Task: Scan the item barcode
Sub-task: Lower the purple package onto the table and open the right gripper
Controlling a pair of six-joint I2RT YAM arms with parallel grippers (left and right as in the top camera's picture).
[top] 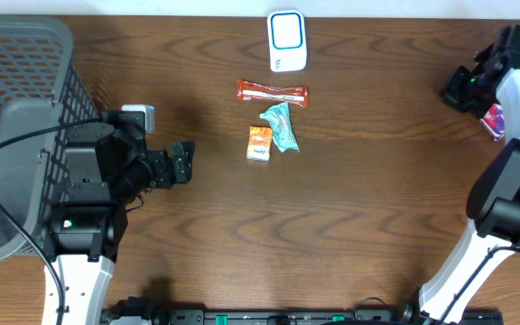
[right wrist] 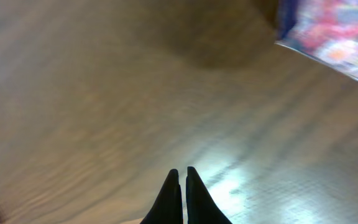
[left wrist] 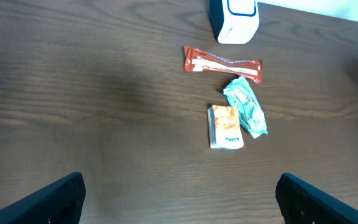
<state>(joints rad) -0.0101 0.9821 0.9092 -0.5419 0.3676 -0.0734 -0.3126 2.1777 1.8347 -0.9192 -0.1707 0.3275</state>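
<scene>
Left wrist view: my left pincer [left wrist: 182,202] hangs spread wide, nothing between its dark tips but the bare surface [left wrist: 92,112]. Working outward toward the scanner [left wrist: 235,18], the orange carton [left wrist: 225,126] comes first, lying flat and the farthest of the three items from the scanner. The teal packet [left wrist: 246,106] lies next, a step closer to the scanner, with its lower end touching the carton or nearly so. The brown bar [left wrist: 222,63] lies crosswise just in front of the scanner.

I cannot read a barcode on any of them from here.

In the right wrist view my right pincer [right wrist: 182,193] is pressed together on nothing. A colourful packet [right wrist: 331,34] lies apart from its tips, well off to the right of the scanner.

I judge the step to be the pick, and the carton is the easy candidate. I would bring the left pincer down over its narrow width, on the edge away from the teal packet so that one is not dragged along. I would then close firmly, lift clear and turn each face to the scanner's window in turn. If I use the right arm instead, it must open before approaching the colourful packet.
</scene>
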